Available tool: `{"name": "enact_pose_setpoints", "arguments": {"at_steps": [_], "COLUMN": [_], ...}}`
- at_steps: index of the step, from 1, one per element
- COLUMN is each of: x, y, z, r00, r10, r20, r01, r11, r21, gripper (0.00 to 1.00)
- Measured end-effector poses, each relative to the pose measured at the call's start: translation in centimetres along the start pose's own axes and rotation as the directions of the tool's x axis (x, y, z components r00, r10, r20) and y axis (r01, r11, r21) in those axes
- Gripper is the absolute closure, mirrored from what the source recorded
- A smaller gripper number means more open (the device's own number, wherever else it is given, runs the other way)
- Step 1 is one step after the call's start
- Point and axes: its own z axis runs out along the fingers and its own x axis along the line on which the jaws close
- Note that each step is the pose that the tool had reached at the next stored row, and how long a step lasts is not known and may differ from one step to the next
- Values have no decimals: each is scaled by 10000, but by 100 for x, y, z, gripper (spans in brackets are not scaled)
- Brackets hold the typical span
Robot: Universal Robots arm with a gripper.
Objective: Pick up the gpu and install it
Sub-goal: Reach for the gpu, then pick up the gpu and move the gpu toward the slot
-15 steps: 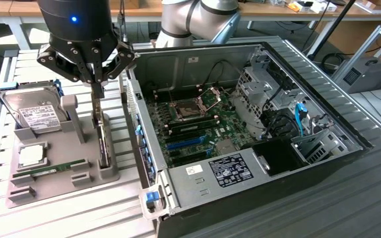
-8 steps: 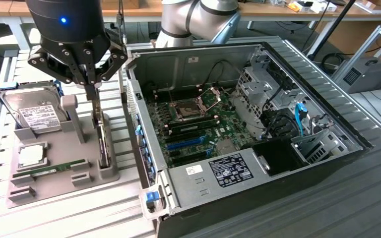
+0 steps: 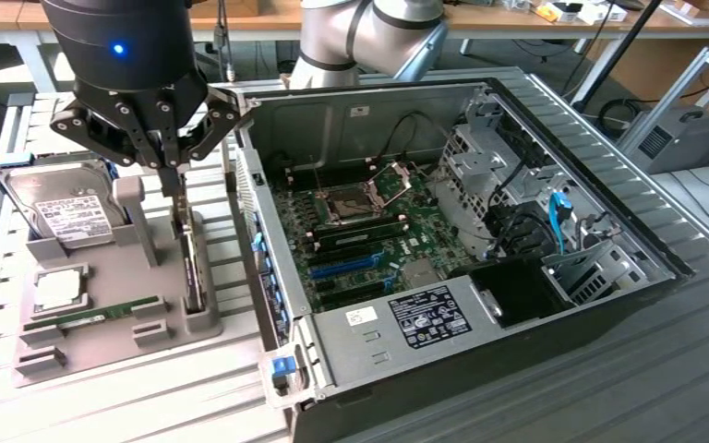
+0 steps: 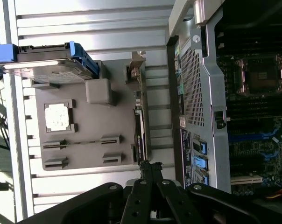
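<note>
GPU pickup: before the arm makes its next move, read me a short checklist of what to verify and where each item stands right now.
1. gpu standing on edge in the gray holder: ok.
2. pincer lined up with the gpu: ok, it hangs over one end of the card.
3. Grip on the card: not yet; the jaws are shut, but they do not pinch the card.
4. hard drive apart from the pincer: ok, it sits toward the exterior view's left.
5. computer case open, motherboard exposed: ok.
6. blue slots on the motherboard free: ok, they look empty.
</note>
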Motion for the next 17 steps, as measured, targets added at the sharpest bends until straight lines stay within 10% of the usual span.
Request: {"name": "enact_pose_setpoints", "arguments": {"at_steps": [17], "x": [0], "y": [0], "z": [0], "r00": [10000], "r10": [0], "r20": [1], "r01": [0], "r11": [10000], "r21": [0], "gripper": [76]}}
